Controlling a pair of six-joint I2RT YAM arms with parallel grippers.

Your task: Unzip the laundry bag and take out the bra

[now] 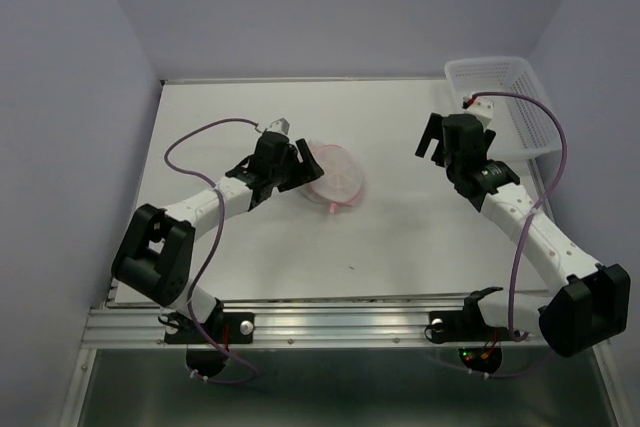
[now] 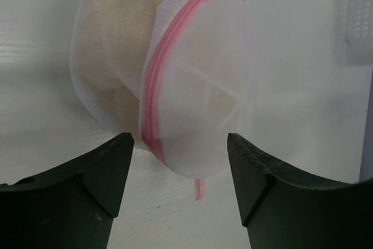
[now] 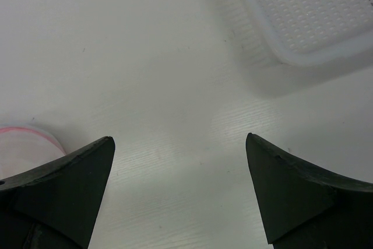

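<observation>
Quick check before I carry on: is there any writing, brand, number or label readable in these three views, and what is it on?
None can be read in any view.
The round white mesh laundry bag with pink zipper shows no printed tag, and its pink pull strip is plain.
The white plastic lattice basket bears no visible label.
The black-and-white arms show no lettering at this size.

The white table [image 1: 400, 237] carries a round mesh laundry bag [image 1: 335, 175] with pink trim, lying left of centre. A white lattice basket [image 1: 500, 77] stands at the far right corner, well apart from it.
</observation>
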